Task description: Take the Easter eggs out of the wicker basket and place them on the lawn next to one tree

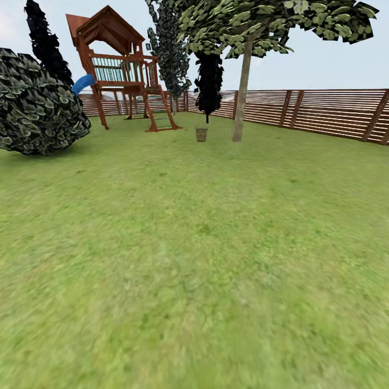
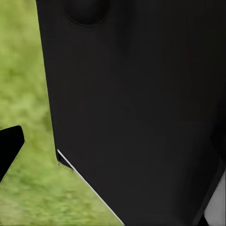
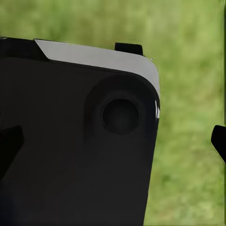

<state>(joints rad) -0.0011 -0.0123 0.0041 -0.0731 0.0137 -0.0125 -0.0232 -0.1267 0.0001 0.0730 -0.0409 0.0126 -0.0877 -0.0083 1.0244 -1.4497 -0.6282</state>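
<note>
Wicker basket [image 1: 201, 134] far off on lawn [image 1: 205, 259], just beside pale-trunk tree [image 1: 241, 92] | eggs unseen at this range | step: approach | grippers: opening cannot be told | next: drive closer, then reach in.

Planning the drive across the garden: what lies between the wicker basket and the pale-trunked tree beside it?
Head view: only bare lawn separates the wicker basket from the tree.
</note>
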